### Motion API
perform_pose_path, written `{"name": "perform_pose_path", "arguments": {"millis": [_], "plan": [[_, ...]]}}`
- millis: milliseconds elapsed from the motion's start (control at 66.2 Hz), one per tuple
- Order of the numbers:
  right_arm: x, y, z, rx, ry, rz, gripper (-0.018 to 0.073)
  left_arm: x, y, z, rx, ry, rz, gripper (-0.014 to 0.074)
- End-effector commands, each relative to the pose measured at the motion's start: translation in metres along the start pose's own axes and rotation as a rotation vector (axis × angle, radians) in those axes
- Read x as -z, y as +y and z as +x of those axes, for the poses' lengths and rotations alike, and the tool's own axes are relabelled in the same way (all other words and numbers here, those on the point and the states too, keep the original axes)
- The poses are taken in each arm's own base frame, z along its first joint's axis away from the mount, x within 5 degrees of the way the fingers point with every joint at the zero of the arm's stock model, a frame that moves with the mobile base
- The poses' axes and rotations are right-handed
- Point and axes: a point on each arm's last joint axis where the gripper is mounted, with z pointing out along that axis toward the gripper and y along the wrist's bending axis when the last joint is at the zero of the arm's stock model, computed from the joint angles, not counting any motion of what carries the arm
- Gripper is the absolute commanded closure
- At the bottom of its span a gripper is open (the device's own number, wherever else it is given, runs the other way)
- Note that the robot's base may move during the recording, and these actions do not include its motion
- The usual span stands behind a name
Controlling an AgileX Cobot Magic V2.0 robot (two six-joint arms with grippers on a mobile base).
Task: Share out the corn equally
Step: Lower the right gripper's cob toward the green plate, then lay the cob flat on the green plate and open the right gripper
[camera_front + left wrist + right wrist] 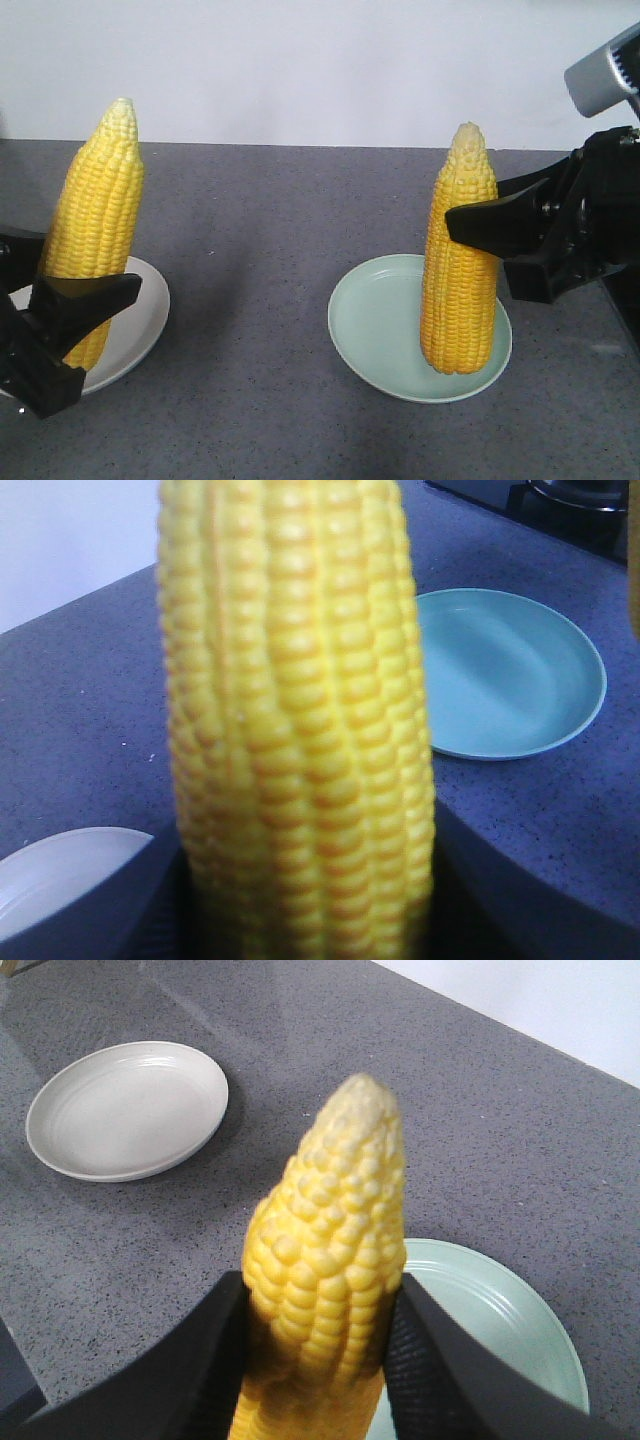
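Under both grippers: speckled grey countertop, plain white wall behind. Left gripper clamps upright corn over white plate; right gripper clamps other cob, base above green plate.

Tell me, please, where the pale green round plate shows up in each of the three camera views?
Exterior front view: the pale green round plate sits right of centre, under the yellow corn cob held by the right gripper.
Left wrist view: upper right, empty, behind a cob.
Right wrist view: lower right, partly hidden by the cob.
Shared landmark: the white round plate.
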Motion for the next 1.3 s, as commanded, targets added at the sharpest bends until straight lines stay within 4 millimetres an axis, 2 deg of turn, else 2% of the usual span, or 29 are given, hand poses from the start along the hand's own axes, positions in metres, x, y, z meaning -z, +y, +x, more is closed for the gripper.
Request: {"name": "perform_pose_path", "arguments": {"millis": [0, 664, 861, 1012, 1163, 1283], "plan": [[0.010, 0.002, -0.012, 0.003, -0.090, 0.020, 0.0356, 0.007, 0.001, -0.014, 0.010, -0.102, -0.017, 0.0290], [0.010, 0.003, -0.012, -0.008, -0.089, 0.015, 0.0356, 0.007, 0.001, -0.014, 0.010, -0.102, -0.017, 0.0290], [0.019, -0.001, -0.025, -0.144, -0.108, 0.066, 0.0351, 0.007, 0.001, -0.014, 0.010, -0.102, -0.017, 0.0290], [0.021, -0.012, -0.036, -0.218, -0.026, 0.153, 0.0347, 0.007, 0.001, -0.014, 0.010, -0.102, -0.017, 0.0290], [0.009, -0.025, -0.042, -0.287, 0.112, 0.190, 0.0344, 0.007, 0.001, -0.014, 0.010, -0.102, -0.017, 0.0290], [-0.010, -0.034, -0.046, -0.320, 0.212, 0.172, 0.0341, 0.007, 0.001, -0.014, 0.010, -0.102, -0.017, 0.0290]]}}
